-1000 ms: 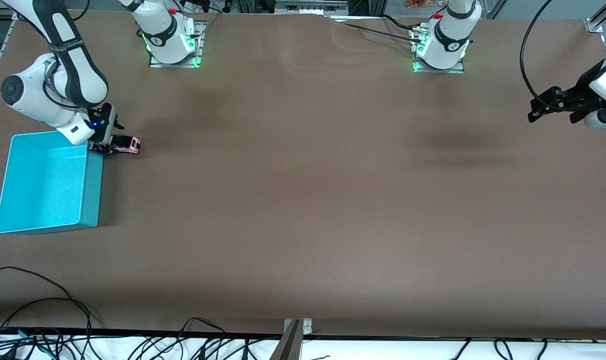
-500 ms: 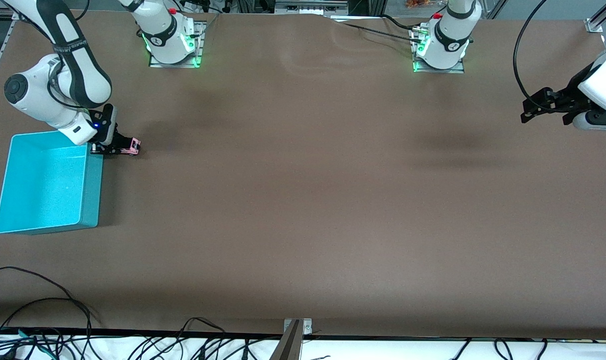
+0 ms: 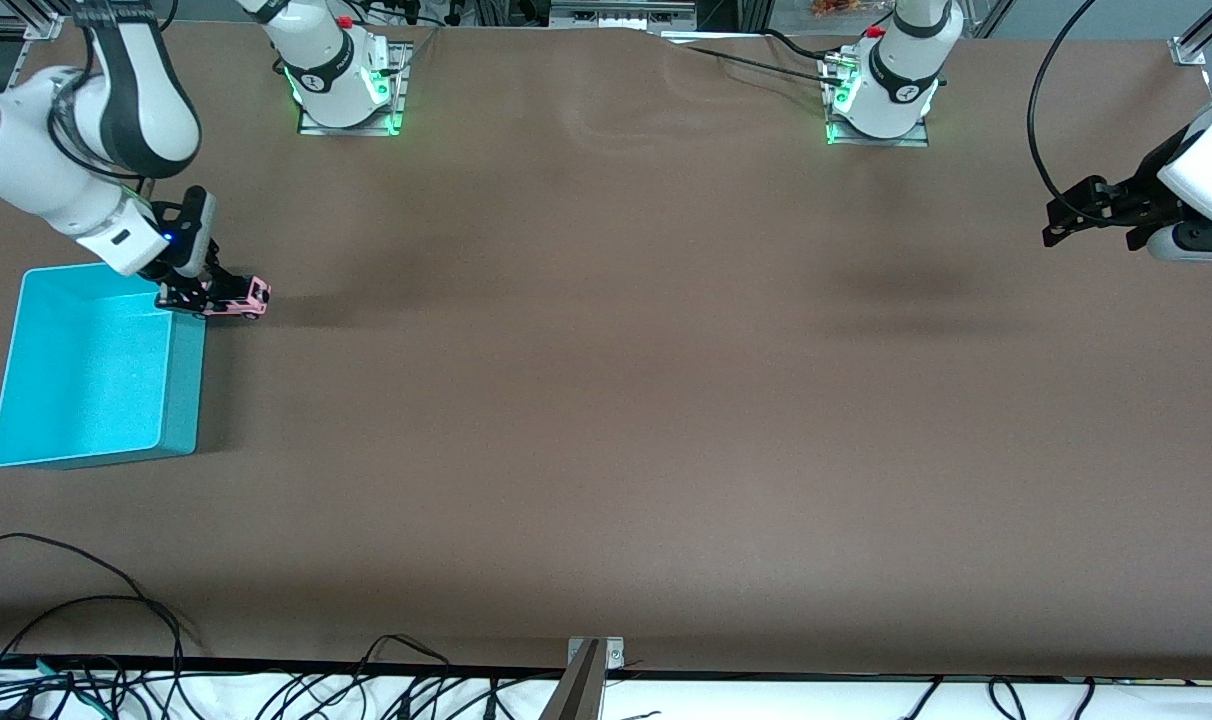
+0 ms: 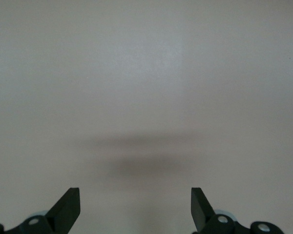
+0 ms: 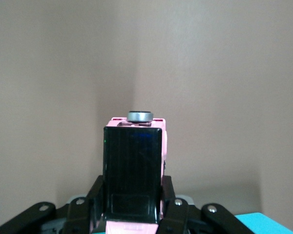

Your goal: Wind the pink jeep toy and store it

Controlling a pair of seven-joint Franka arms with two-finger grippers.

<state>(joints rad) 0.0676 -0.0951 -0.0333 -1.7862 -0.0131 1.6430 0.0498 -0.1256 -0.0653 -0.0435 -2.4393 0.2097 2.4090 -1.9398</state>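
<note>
Sitting at the frame's left edge, the teal bin [image 3: 91, 370] is unmoved. Right gripper [image 3: 209, 298] clamps the pink jeep toy [image 3: 240, 297] beside its upper corner, now shifted slightly bin-ward. Left gripper [image 3: 1066, 212], upper right, waits spread wide, empty.

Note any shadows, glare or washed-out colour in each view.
Front view: soft arm shadows on the brown table, green glow at both bases. Left wrist view: table looks pale grey, blurred double shadow. Right wrist view: jeep sharp in the right pincer, table washed pale.
</note>
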